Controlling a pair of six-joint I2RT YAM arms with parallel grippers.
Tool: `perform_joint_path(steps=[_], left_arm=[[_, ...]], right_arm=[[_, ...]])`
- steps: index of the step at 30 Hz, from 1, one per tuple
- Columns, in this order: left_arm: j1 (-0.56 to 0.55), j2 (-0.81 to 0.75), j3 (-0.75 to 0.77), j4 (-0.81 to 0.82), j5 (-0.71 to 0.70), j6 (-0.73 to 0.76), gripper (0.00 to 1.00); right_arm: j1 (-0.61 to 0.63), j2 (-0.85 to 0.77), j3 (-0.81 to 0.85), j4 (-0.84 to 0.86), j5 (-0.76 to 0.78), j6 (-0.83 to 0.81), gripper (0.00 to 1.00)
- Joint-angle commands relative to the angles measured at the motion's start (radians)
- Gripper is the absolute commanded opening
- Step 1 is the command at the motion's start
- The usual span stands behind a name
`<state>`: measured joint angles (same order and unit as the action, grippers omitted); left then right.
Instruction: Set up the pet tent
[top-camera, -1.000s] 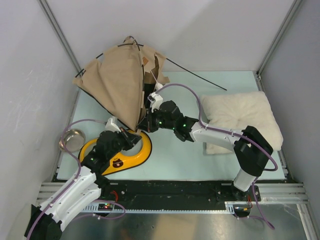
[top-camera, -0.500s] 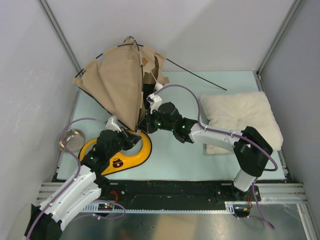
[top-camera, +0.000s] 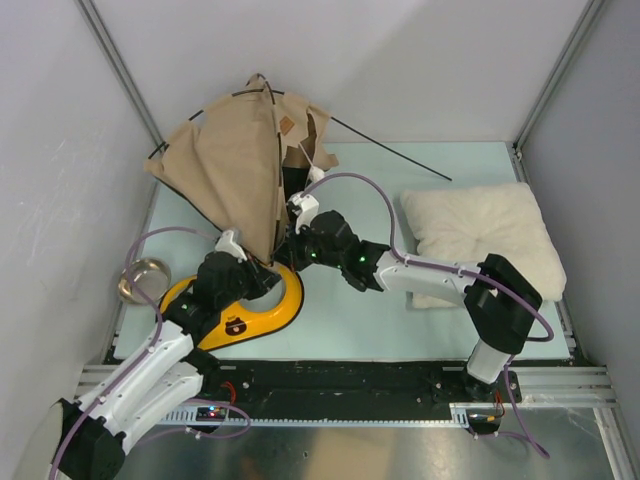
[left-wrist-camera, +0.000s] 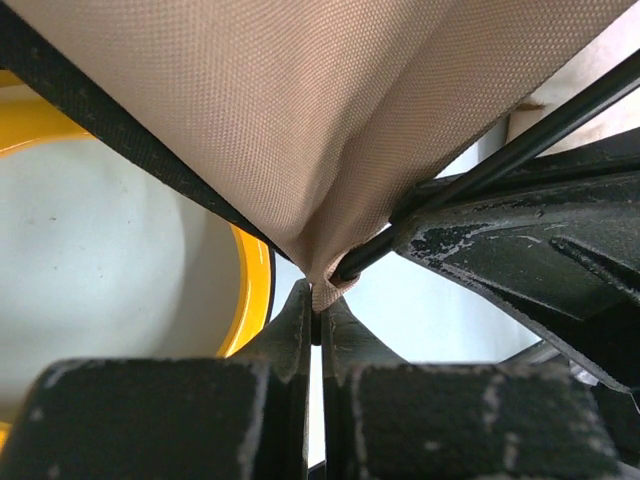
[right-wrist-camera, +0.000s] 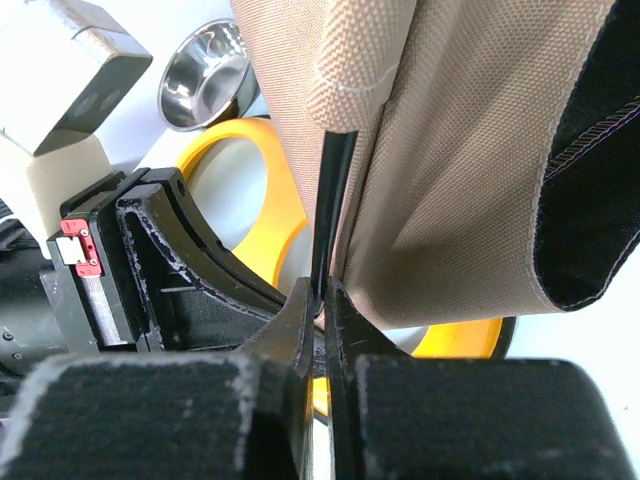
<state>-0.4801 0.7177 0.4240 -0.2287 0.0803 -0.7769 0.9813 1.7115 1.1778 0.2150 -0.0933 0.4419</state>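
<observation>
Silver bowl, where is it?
In the top view, the bowl sits on the left side, just left of the yellow feeder and nearer the arms than the tent.

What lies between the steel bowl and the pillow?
Top view: the yellow feeder, the left end effector and right end effector shut on a corner of the pet tent, then the right arm.
</observation>
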Motion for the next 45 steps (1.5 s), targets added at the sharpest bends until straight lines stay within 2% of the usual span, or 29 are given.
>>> perform_joint_path(steps=[1,14,30,38,45], left_arm=[[-0.012,0.025,0.059,-0.170,0.082,0.073,0.00],[-0.012,0.095,0.156,-0.238,0.176,0.145,0.00],[-0.011,0.084,0.126,-0.243,0.091,0.122,0.00],[-0.012,0.077,0.137,-0.243,0.118,0.126,0.00],[-0.011,0.063,0.142,-0.244,0.103,0.151,0.00]], right_arm=[[-0.033,0.016,0.037,0.086,0.195,-0.086,0.00],[-0.023,0.031,0.069,0.092,0.211,-0.096,0.00],[-0.018,-0.005,0.069,-0.047,0.065,-0.070,0.00],[-0.004,0.012,0.054,0.025,0.089,-0.097,0.00],[-0.009,0.004,0.053,0.019,0.002,-0.072,0.00]])
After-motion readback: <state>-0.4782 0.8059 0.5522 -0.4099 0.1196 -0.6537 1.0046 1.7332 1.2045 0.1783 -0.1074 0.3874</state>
